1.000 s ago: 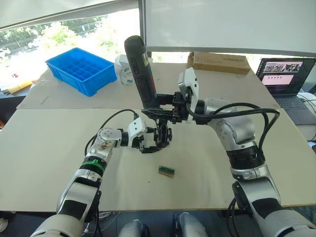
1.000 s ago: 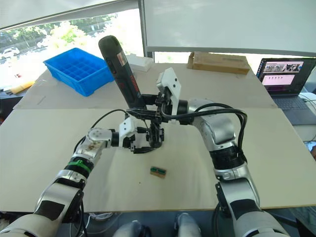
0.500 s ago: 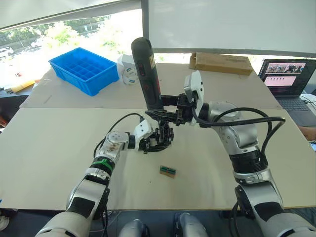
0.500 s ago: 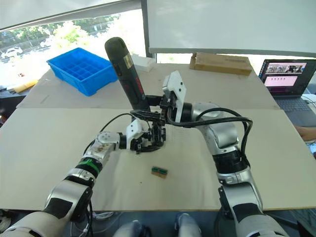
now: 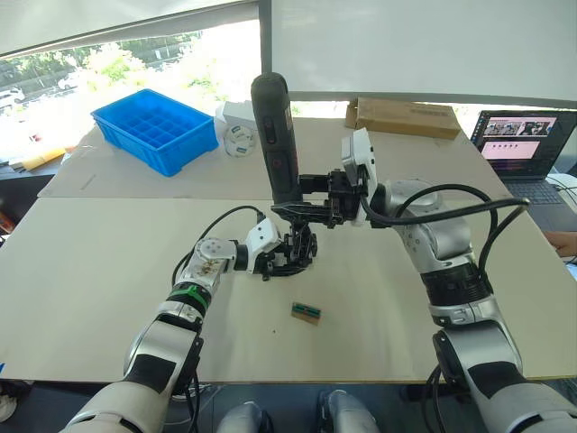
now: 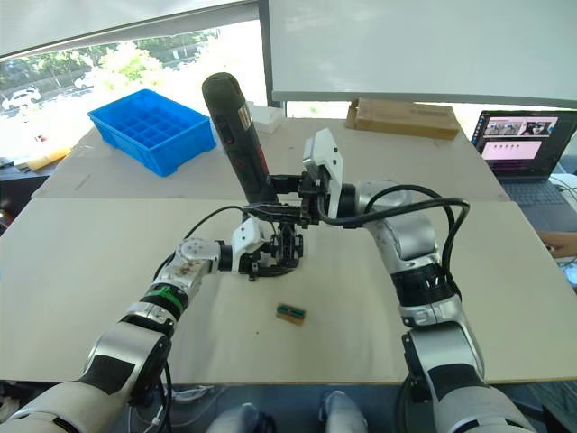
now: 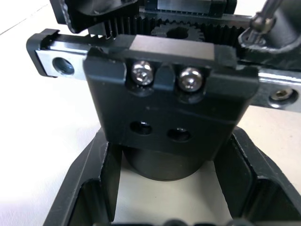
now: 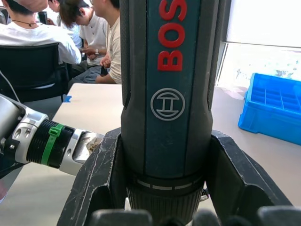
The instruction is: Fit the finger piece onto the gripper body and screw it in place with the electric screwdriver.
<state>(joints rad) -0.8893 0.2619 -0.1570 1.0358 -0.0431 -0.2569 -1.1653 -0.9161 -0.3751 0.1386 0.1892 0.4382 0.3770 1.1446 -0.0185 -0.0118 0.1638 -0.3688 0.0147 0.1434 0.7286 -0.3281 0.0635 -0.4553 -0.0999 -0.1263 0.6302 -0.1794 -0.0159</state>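
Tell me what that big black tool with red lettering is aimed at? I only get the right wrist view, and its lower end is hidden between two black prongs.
Observer: The electric screwdriver, clamped in the right gripper, stands nearly upright with its bit down on a gripper body on the table.
Operator: Is that thing standing loose?
Observer: No, the left gripper holds it by its round base.
Operator: Is anything else close by?
Observer: A small green block lies on the table nearer the robot, apart from both grippers.
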